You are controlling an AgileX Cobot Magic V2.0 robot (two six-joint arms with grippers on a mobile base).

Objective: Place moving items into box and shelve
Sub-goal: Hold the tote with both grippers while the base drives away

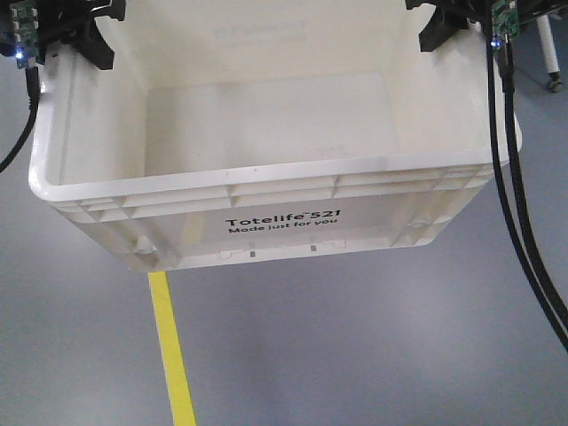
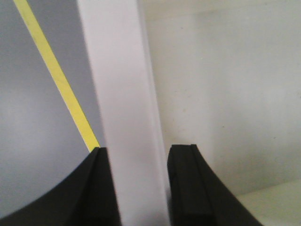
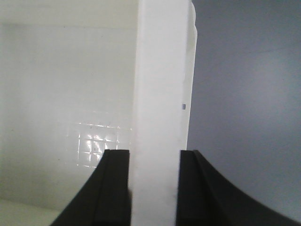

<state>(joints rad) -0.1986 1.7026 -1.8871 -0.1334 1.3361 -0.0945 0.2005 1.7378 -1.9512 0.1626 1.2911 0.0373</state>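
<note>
Grey floor (image 1: 355, 337) with a yellow line (image 1: 169, 346) lies below the white box (image 1: 284, 191), its side rims pinched by left fingers (image 2: 188, 183) and right fingers (image 3: 113, 188).

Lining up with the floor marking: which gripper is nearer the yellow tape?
Left. The left gripper clamps the crate rim nearest the yellow tape; right gripper clamps the opposite rim.

The box (image 1: 373, 222) hangs over the floor stripe (image 1: 171, 355).

White box (image 1: 124, 213), yellow floor stripe (image 1: 171, 355)
</note>
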